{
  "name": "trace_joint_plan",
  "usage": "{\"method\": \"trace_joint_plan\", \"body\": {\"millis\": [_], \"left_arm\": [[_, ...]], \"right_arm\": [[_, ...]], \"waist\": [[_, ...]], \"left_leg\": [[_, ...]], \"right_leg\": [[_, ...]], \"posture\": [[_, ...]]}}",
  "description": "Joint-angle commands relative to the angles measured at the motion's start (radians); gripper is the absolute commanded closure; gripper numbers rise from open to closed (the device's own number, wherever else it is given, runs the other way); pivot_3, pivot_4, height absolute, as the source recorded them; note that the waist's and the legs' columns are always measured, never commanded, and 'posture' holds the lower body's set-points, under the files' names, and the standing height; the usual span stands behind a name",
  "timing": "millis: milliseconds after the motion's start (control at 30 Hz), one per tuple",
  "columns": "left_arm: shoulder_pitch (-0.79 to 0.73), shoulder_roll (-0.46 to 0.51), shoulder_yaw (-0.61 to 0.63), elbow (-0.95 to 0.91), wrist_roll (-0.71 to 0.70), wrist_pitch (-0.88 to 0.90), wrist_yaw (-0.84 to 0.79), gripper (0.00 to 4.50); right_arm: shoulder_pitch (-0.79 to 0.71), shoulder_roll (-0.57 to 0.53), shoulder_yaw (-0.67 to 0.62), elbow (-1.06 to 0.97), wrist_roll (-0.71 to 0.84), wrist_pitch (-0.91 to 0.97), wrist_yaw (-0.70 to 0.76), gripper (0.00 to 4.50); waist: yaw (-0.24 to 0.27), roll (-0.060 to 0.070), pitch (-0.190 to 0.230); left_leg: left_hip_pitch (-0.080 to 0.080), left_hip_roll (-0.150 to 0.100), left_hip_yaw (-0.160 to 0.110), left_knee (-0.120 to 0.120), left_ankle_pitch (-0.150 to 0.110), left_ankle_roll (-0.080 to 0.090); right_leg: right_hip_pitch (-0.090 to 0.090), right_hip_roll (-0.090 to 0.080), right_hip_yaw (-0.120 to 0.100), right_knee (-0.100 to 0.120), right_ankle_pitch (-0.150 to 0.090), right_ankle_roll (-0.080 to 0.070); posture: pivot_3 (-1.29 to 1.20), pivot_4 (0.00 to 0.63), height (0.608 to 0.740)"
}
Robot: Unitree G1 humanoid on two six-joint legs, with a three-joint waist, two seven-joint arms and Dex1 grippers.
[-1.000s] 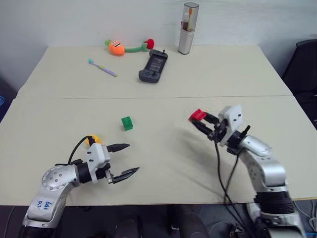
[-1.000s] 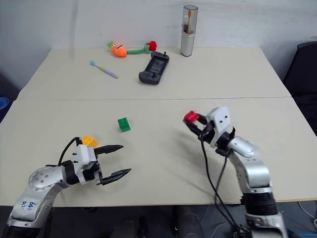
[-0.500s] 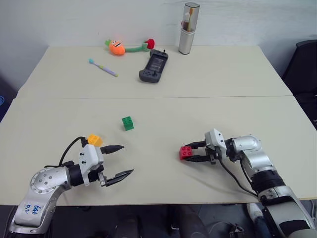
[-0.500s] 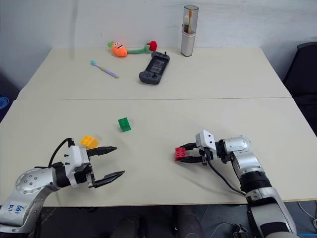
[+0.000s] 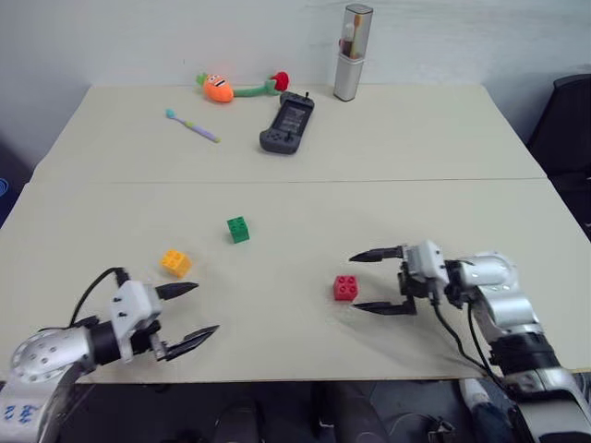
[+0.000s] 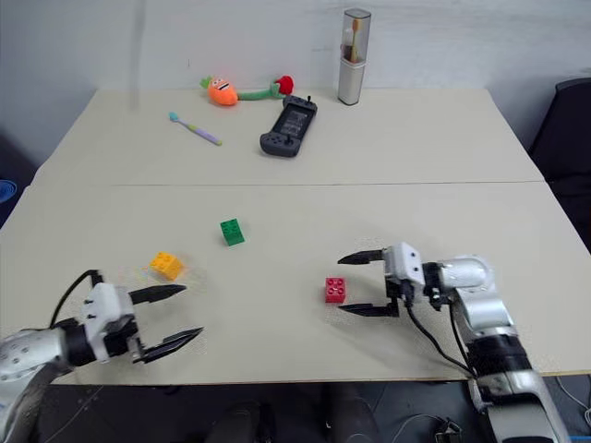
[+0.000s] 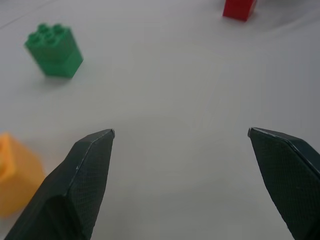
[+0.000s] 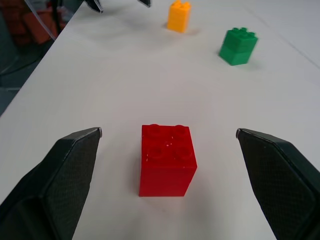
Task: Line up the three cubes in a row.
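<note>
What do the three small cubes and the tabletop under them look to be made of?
The red studded cube, green studded cube and yellow-orange studded cube look like moulded plastic: even colour, crisp edges, a faint sheen and round studs on top. The pale beige tabletop looks like matte laminate, probably over board; a thin seam crosses it.

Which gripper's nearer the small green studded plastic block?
Left. The left gripper sits open, below-left of the green block; the right gripper is farther, open beside the red block.
</note>
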State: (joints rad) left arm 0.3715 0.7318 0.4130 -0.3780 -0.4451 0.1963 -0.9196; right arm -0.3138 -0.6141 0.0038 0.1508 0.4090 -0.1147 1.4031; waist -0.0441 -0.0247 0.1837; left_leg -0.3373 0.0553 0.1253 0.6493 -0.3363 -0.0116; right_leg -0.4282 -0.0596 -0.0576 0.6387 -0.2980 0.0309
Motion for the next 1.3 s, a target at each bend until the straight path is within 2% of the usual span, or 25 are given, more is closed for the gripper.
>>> {"method": "trace_joint_plan", "body": {"millis": [33, 133, 267, 400, 600, 733, 833, 967, 1100, 1200, 1300], "left_arm": [[0.076, -0.049, 0.142, 0.063, -0.048, -0.026, 0.005, 0.00], [0.102, -0.078, 0.253, 0.192, -0.080, -0.016, 0.021, 0.00], [0.075, -0.053, 0.319, 0.336, -0.077, -0.040, 0.008, 0.00], [-0.020, 0.008, 0.299, 0.398, -0.106, -0.006, -0.040, 0.00], [-0.468, 0.090, 0.052, 0.455, -0.084, 0.091, -0.067, 0.00], [-0.775, 0.105, -0.213, 0.545, 0.027, 0.154, -0.136, 0.00], [-0.946, 0.059, -0.331, 0.695, 0.126, 0.090, -0.136, 0.00], [-1.098, -0.019, -0.483, 0.872, 0.259, -0.011, -0.173, 0.00], [-1.196, -0.099, -0.542, 1.041, 0.336, -0.112, -0.170, 0.00], [-1.235, -0.138, -0.541, 1.127, 0.355, -0.170, -0.162, 0.55], [-1.247, -0.143, -0.547, 1.177, 0.379, -0.215, -0.177, 1.45]], "right_arm": [[0.125, 0.073, -0.168, -0.173, 0.207, 0.027, -0.120, 0.02], [0.248, 0.117, -0.250, -0.249, 0.203, 0.034, -0.260, 0.02], [0.334, 0.131, -0.266, -0.270, 0.208, -0.011, -0.254, 0.02], [0.351, 0.136, -0.254, -0.274, 0.178, -0.069, -0.254, 0.02], [0.284, 0.146, -0.212, -0.283, 0.156, -0.113, -0.259, 0.02], [0.228, 0.150, -0.181, -0.276, 0.142, -0.105, -0.286, 0.02], [0.210, 0.152, -0.163, -0.272, 0.133, -0.105, -0.300, 0.02], [0.211, 0.156, -0.151, -0.286, 0.128, -0.107, -0.317, 0.02], [0.243, 0.150, -0.150, -0.335, 0.134, -0.091, -0.348, 0.02], [0.265, 0.143, -0.156, -0.355, 0.136, -0.087, -0.360, 0.00], [0.274, 0.140, -0.159, -0.364, 0.134, -0.084, -0.374, 0.00]], "waist": [[0.004, 0.000, 0.000], [0.012, 0.000, 0.000], [0.016, -0.001, 0.000], [0.021, -0.001, -0.001], [0.037, -0.002, -0.001], [0.036, -0.002, -0.001], [0.027, -0.002, -0.001], [0.020, -0.002, -0.001], [0.018, -0.003, 0.000], [0.015, -0.004, 0.000], [0.015, -0.004, 0.000]], "left_leg": [[0.000, 0.000, 0.000, 0.000, 0.000, 0.000], [0.000, 0.000, -0.001, -0.001, 0.000, 0.000], [0.000, 0.000, -0.001, 0.000, 0.000, 0.001], [0.000, 0.000, -0.001, 0.000, 0.000, 0.001], [0.000, -0.001, -0.003, 0.000, 0.000, 0.001], [-0.002, -0.001, -0.001, 0.000, 0.003, -0.005], [-0.002, -0.002, 0.001, 0.001, 0.004, -0.005], [-0.003, -0.001, 0.001, 0.003, 0.004, -0.006], [-0.005, -0.002, 0.001, 0.008, 0.004, -0.005], [-0.005, -0.001, 0.001, 0.009, 0.004, -0.005], [-0.005, -0.001, 0.001, 0.010, 0.004, -0.005]], "right_leg": [[0.000, 0.000, 0.000, 0.000, 0.000, 0.000], [0.000, 0.000, -0.001, 0.000, 0.000, -0.001], [0.001, 0.000, -0.001, 0.000, 0.000, -0.001], [0.001, 0.000, -0.002, -0.001, 0.000, -0.001], [0.002, -0.001, -0.004, 0.000, 0.000, 0.000], [0.000, 0.000, -0.003, 0.000, 0.001, 0.000], [0.000, 0.001, -0.002, 0.001, 0.000, 0.000], [-0.001, 0.002, -0.003, 0.001, 0.000, 0.000], [-0.001, 0.002, -0.003, 0.004, 0.000, 0.001], [-0.001, 0.002, -0.003, 0.006, 0.000, 0.001], [-0.001, 0.002, -0.003, 0.007, 0.000, 0.001]], "posture": [[0.00, 0.150, 0.740], [0.00, 0.150, 0.740], [0.00, 0.150, 0.740], [0.00, 0.150, 0.740], [0.00, 0.150, 0.740], [0.00, 0.150, 0.740], [0.00, 0.150, 0.740], [0.00, 0.150, 0.740], [0.00, 0.150, 0.740], [0.00, 0.150, 0.740], [0.00, 0.150, 0.740]]}}
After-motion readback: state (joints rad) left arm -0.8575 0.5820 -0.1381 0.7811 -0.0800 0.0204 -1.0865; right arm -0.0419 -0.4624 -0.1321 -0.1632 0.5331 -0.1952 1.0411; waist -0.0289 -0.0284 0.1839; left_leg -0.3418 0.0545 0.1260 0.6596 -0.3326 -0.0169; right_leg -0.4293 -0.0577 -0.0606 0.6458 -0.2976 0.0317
